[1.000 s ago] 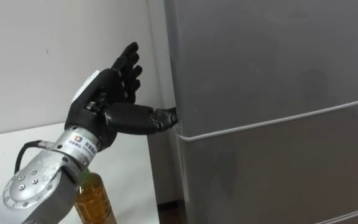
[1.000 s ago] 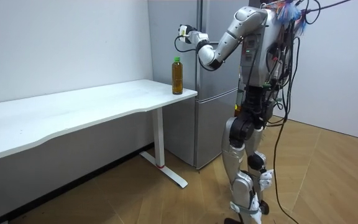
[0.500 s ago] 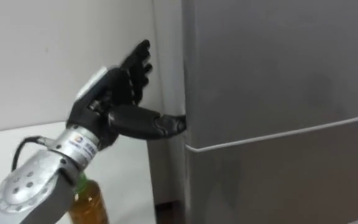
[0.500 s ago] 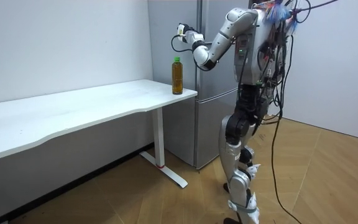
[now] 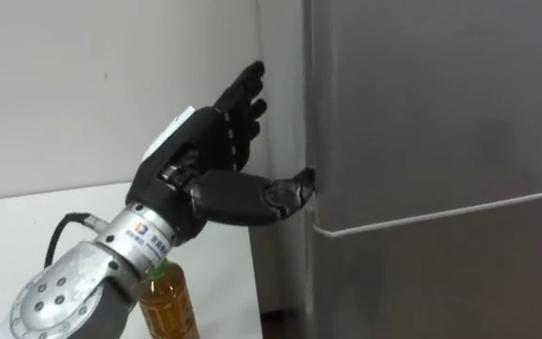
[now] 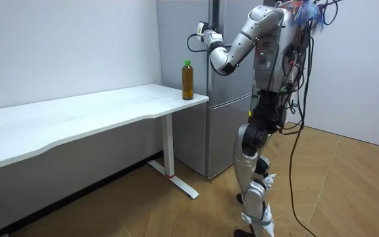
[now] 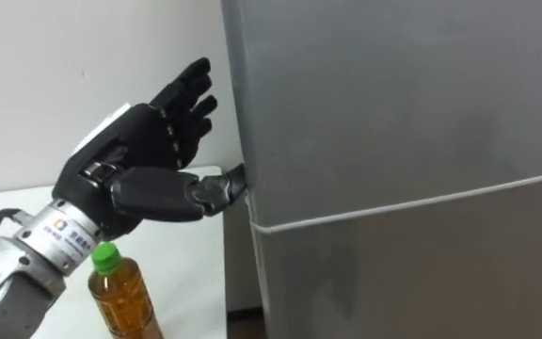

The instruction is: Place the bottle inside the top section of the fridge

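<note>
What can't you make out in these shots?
Thumb tip of the left hand: hidden at the fridge door's edge in both eye views; hooked or touching, unclear.
Lower part of the bottle: cut off by the right eye view's bottom edge, and by the left's.
Inside of the fridge: shut doors hide it.

The green-capped bottle of amber drink stands upright on the desk corner, beside the closed grey fridge.

you have the table just left of the fridge, the bottle on its fridge-side corner, the left hand above it at the fridge's left edge.
</note>
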`<state>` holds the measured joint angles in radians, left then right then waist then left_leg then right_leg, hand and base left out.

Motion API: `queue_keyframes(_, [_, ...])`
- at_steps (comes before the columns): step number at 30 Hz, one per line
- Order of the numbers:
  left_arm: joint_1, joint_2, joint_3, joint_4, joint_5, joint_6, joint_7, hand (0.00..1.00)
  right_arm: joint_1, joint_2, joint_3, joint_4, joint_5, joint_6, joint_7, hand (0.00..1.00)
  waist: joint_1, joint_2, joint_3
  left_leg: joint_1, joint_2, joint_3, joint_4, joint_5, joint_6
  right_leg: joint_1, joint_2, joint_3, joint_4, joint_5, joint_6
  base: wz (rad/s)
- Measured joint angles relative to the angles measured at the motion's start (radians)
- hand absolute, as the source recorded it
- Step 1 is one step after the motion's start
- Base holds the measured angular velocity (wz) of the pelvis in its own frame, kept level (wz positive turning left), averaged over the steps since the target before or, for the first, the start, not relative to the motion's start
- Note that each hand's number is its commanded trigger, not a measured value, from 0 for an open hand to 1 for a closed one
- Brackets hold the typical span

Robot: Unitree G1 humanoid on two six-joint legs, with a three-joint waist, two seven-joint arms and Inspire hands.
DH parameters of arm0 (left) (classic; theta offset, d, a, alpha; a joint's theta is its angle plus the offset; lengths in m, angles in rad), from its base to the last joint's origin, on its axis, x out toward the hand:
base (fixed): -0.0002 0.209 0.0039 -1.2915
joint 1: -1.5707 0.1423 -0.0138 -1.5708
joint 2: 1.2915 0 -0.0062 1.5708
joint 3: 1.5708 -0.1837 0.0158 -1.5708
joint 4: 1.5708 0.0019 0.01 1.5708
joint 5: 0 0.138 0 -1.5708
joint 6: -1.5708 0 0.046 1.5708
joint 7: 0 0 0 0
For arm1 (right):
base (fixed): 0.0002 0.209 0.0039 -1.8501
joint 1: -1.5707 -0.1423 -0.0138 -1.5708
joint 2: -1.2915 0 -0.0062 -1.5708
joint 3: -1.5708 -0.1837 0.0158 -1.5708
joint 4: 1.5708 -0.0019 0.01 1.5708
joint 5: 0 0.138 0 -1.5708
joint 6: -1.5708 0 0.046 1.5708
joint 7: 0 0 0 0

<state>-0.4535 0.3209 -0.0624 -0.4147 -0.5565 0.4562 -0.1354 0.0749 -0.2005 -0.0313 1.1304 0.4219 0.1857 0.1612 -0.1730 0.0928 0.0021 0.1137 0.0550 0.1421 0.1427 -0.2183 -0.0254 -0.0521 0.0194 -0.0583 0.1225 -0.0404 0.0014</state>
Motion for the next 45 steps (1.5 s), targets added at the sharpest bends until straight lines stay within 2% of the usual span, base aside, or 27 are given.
queue_keyframes(1, [0.0, -0.003, -0.002, -0.001, -0.001, -0.005, -0.019, 0.0, 0.004, 0.0, 0.0, 0.0, 0.0, -0.005, 0.005, 0.0, 0.004, -0.001, -0.0028, 0.0, 0.0, 0.003, 0.007, 0.0, 0.0, 0.001, 0.0, 0.002, 0.002, 0.0, -0.001, -0.05])
queue_keyframes(5, [0.0, -0.034, -0.018, -0.018, -0.004, -0.029, -0.078, 0.0, 0.008, 0.0, 0.002, 0.0, 0.0, -0.022, 0.007, 0.0, 0.009, 0.0, -0.0054, 0.004, 0.002, 0.016, 0.01, 0.0, 0.0, 0.002, 0.0, 0.004, 0.015, -0.003, -0.007, -0.01])
queue_keyframes(12, [0.0, -0.045, -0.073, -0.045, -0.108, -0.035, -0.151, 0.0, 0.013, 0.0, 0.007, 0.002, 0.001, -0.026, 0.004, 0.0, 0.013, -0.003, -0.0038, 0.01, 0.002, 0.018, 0.01, 0.0, 0.0, 0.003, 0.0, 0.006, 0.017, -0.003, -0.006, -0.01])
queue_keyframes(17, [0.0, -0.085, -0.101, -0.061, -0.159, -0.053, -0.196, 0.0, 0.015, 0.003, 0.009, 0.007, 0.002, -0.043, 0.003, 0.0, 0.013, -0.009, 0.0, 0.013, 0.002, 0.019, 0.01, 0.0, 0.0, 0.004, 0.001, 0.008, 0.017, -0.004, -0.007, 0.0])
queue_keyframes(22, [0.012, -0.095, -0.11, -0.098, -0.16, -0.077, -0.229, 0.0, 0.016, 0.005, 0.009, 0.006, 0.002, -0.053, 0.003, 0.0, 0.012, -0.01, -0.0003, 0.017, 0.001, 0.019, 0.01, 0.0, 0.0, 0.002, 0.002, 0.014, 0.024, -0.006, -0.007, -0.03])
queue_keyframes(25, [0.035, -0.096, -0.124, -0.113, -0.16, -0.078, -0.249, 0.0, 0.017, 0.007, 0.009, 0.006, 0.002, -0.058, 0.003, 0.0, 0.012, -0.014, -0.002, 0.022, 0.001, 0.019, 0.01, 0.0, 0.0, -0.001, 0.002, 0.016, 0.031, -0.013, -0.008, -0.01])
queue_keyframes(29, [0.036, -0.104, -0.159, -0.116, -0.159, -0.079, -0.266, 0.0, 0.014, 0.009, 0.011, 0.014, 0.005, -0.063, 0.003, 0.0, 0.011, -0.018, -0.003, 0.022, 0.001, 0.019, 0.01, 0.0, 0.0, -0.001, 0.001, 0.014, 0.033, -0.016, -0.004, 0.0])
queue_keyframes(34, [0.036, -0.11, -0.193, -0.115, -0.16, -0.09, -0.269, 0.0, 0.013, 0.013, 0.012, 0.015, 0.01, -0.066, 0.003, 0.0, 0.008, -0.022, -0.0026, 0.025, 0.001, 0.019, 0.01, 0.0, 0.0, 0.001, 0.001, 0.014, 0.033, -0.015, -0.003, 0.0])
queue_keyframes(45, [0.037, -0.113, -0.215, -0.114, -0.16, -0.109, -0.27, 0.0, 0.012, 0.012, 0.039, 0.015, 0.011, -0.086, 0.0, 0.0, 0.008, -0.028, -0.0017, 0.024, 0.001, 0.02, 0.01, 0.0, 0.0, 0.0, 0.002, 0.015, 0.033, -0.013, 0.001, 0.0])
